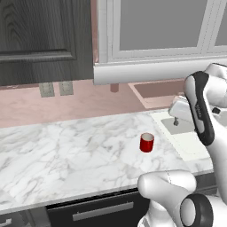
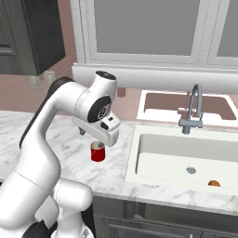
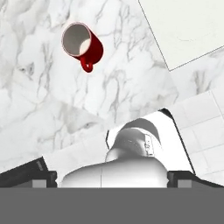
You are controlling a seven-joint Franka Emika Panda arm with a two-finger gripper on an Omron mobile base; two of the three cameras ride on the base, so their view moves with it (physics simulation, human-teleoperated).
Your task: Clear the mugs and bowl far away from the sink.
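we see our end effector (image 2: 103, 131) hanging with its fingers spread wide, nothing between them. the red mug (image 2: 97, 151) stands upright on the marble desk (image 2: 56, 139) just below it and a little left. to the right of the end effector lies the white sink (image 2: 186, 158), a small orange thing (image 2: 214, 183) in its basin.

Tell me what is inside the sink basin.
In the right base view the sink holds a round grey drain and a small orange thing near its front wall. No mug or bowl shows inside; the front wall covers the nearest floor strip.
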